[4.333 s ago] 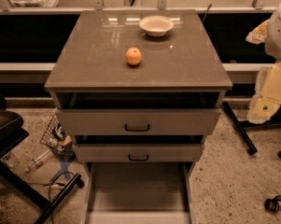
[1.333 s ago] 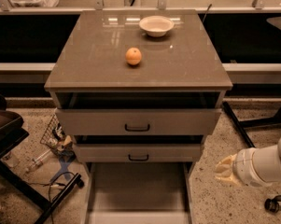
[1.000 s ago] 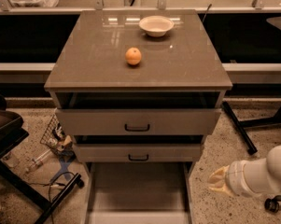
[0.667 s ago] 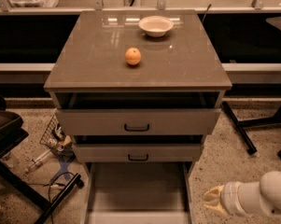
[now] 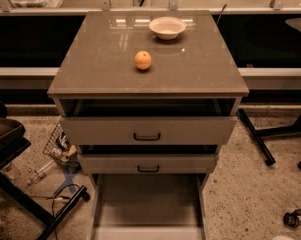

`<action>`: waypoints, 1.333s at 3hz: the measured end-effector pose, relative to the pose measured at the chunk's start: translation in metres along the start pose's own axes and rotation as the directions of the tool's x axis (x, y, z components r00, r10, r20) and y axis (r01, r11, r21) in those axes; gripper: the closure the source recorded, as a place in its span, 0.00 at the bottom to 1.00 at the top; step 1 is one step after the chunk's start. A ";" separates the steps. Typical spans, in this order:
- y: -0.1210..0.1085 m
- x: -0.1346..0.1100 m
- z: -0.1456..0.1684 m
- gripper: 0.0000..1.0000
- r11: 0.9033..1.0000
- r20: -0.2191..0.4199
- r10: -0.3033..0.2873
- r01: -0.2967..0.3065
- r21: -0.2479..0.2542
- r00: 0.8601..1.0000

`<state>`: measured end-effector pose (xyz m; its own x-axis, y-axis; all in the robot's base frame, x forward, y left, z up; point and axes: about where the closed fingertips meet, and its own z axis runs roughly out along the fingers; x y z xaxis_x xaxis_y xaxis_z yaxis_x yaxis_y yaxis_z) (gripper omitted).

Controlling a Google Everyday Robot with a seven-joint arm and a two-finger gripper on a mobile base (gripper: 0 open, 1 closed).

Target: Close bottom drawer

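The taupe cabinet point(image 5: 90, 69) has all three drawers pulled out. The bottom drawer point(image 5: 147, 204) is the lowest and narrowest. It stands pulled out far toward me, its long shallow tray is empty, and its front point(image 5: 147, 233) is cut by the lower edge, so the handle is hidden. Above it are the mid-width drawer point(image 5: 190, 163) and the widest drawer point(image 5: 200, 130), each slightly open with a black handle. My gripper is out of view; only a pale sliver point(image 5: 282, 237) shows at the bottom right edge.
An orange point(image 5: 143, 60) and a white bowl point(image 5: 167, 27) sit on the cabinet top. Floor clutter and cables point(image 5: 60, 151) and a dark stand point(image 5: 10, 149) lie to the left. Chair legs point(image 5: 255, 136) and a caster point(image 5: 292, 218) stand on the right.
My arm and gripper moved down along the right side of the cabinet and dropped out of view at the bottom right. The drawers have not moved.
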<state>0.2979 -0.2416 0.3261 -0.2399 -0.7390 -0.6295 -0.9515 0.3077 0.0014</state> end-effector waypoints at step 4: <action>0.046 0.035 0.145 1.00 0.986 0.197 0.089 -0.058 -0.158 0.976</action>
<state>0.2733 -0.1665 0.1915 -0.2812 -0.5761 -0.7675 -0.9543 0.2520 0.1606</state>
